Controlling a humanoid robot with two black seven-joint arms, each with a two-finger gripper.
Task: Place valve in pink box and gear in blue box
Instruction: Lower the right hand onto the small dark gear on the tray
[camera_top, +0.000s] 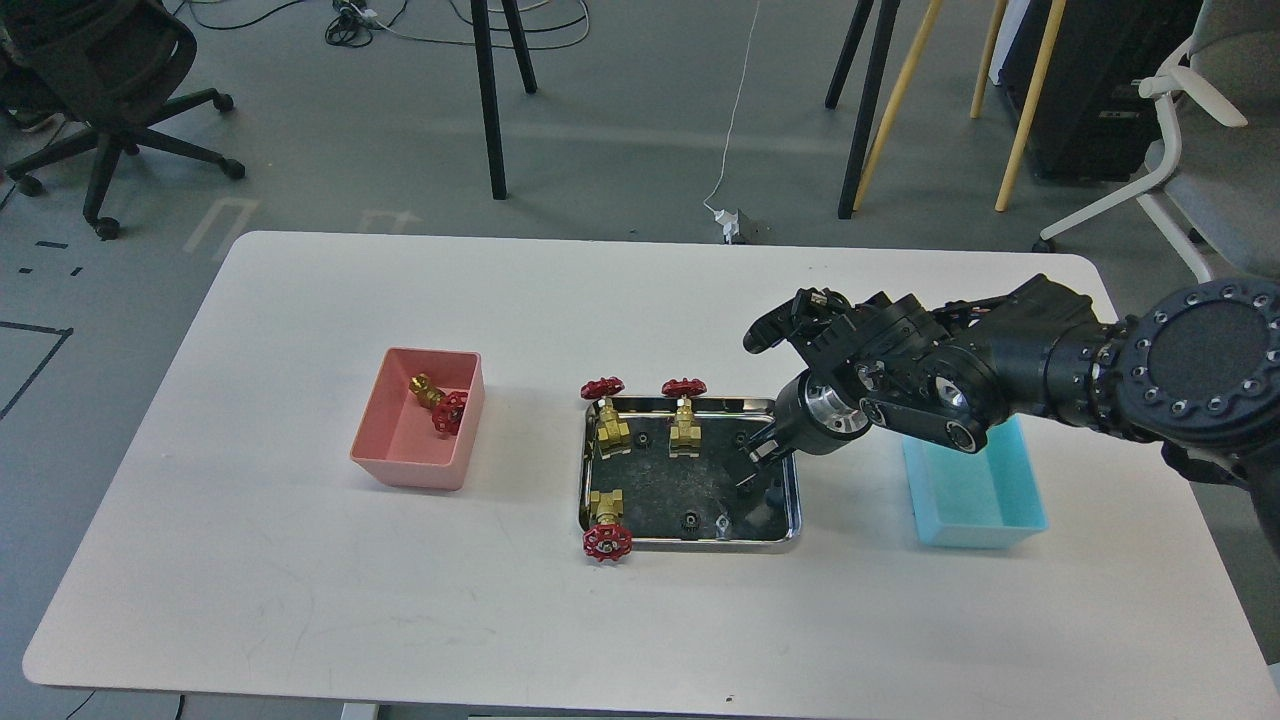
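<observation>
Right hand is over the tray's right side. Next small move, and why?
Probably lower the right hand a little onto the gear just beneath it and close. The fingers hang over the steel tray's right side; whether they already grip anything I cannot tell. One valve lies in the pink box, and the visible part of the blue box holds no gear.

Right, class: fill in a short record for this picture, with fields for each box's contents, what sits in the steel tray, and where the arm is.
pink box: one valve inside
blue box: visible part holds nothing; arm hides some
steel tray: three valves, a few small black gears
right end effector: over the tray's right side, pointing down; opening unclear
left arm: out of view
</observation>
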